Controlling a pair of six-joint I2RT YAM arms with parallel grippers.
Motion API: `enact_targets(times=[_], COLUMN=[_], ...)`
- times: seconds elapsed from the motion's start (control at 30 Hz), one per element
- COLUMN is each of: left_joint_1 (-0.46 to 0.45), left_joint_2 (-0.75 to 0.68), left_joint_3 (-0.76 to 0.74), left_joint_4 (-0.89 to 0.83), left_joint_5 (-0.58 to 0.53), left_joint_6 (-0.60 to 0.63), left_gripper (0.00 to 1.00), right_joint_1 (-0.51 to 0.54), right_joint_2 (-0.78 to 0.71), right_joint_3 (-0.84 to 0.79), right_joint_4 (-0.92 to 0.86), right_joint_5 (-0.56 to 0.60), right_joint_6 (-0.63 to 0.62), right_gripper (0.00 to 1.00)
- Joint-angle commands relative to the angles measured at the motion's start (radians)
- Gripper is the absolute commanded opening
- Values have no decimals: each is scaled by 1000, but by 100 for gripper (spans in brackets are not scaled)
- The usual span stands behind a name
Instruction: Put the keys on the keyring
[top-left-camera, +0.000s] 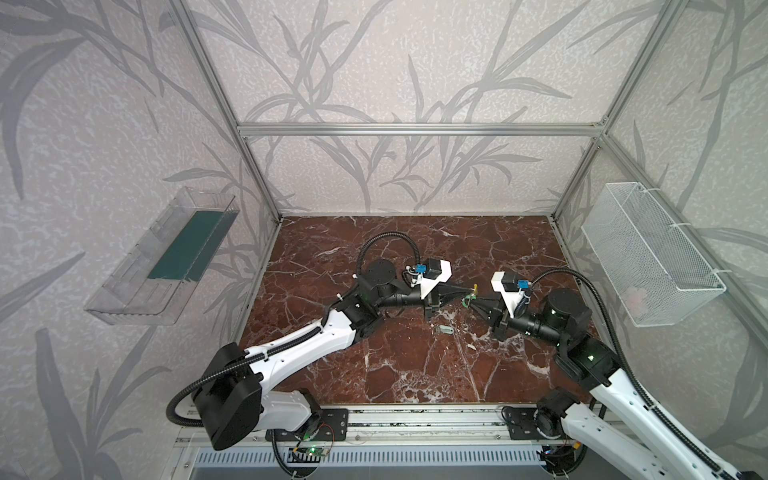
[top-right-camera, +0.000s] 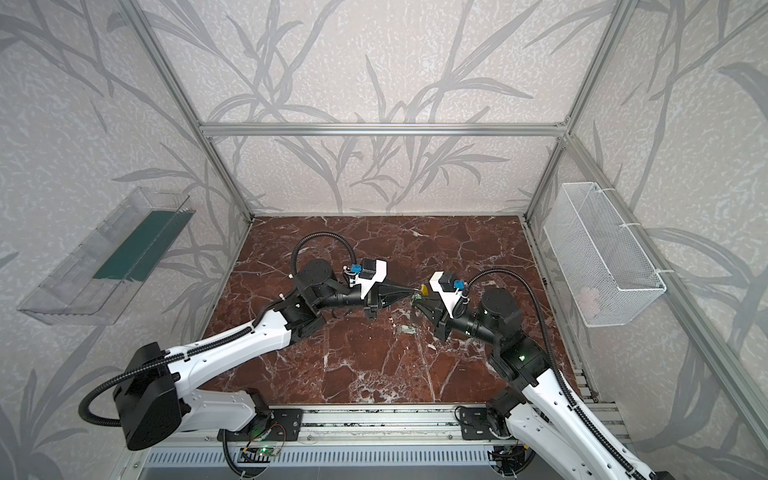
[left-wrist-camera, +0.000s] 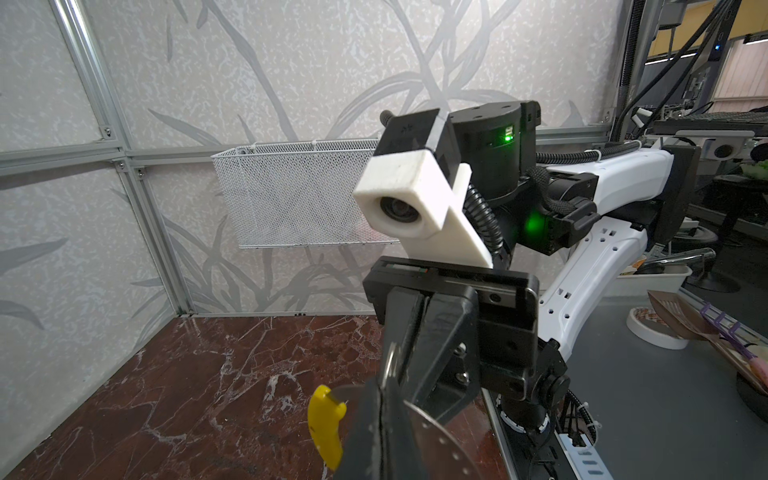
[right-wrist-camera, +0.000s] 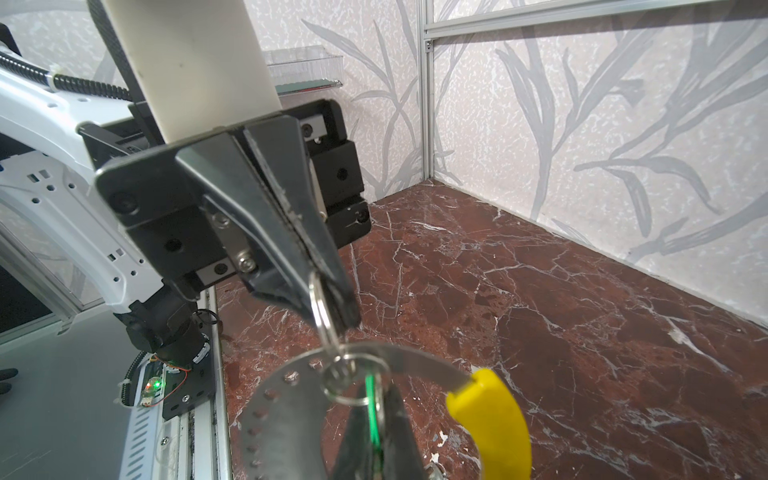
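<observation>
**Keyring position.** The keyring (right-wrist-camera: 286, 390) is held in the air over the middle of the table (top-left-camera: 374, 374), between the two arms. Its yellow segment (right-wrist-camera: 492, 419) juts out to one side.

**Hazards.**
- We judge the thin band to be springy and held at only one place. A push from the key could swing it or make its silver ring slip in the jaws.
- The split ring (right-wrist-camera: 353, 376) is small, so it may ride along the band rather than thread on.
- If the key is released before the ring is on, it would drop to the table.
- The two tips nearly meet, so a slight misalignment could bring the fingers into contact.

**Grippers.**
- The left gripper (right-wrist-camera: 344, 318) is clenched on a silver ring at the top of the grey band.
- The right gripper (top-left-camera: 474, 302) is clenched on the green key (right-wrist-camera: 372, 415), just under the band.
- In the right wrist view the split ring overlaps the band. We cannot tell whether it is threaded or merely in front.

**Remaining part.** The second key (top-left-camera: 446, 329) lies on the table near the grippers, toward the front edge and apart from both.
</observation>
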Motion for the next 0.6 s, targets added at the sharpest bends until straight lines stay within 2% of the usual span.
enact_targets(times=[0.0,0.57], left_joint_1=[-2,-2], left_joint_2=[-12,-32], left_joint_3=[23,29], left_joint_4=[0,-52], left_joint_5=[1,-2], left_joint_6=[17,61], left_gripper=[0,0], right_joint_1=[1,2], right_joint_2=[-16,32], right_joint_3=[37,67], right_joint_4=[-25,-95], right_joint_5=[-7,-57], right_joint_6=[-28,-35], right_gripper=[0,0])
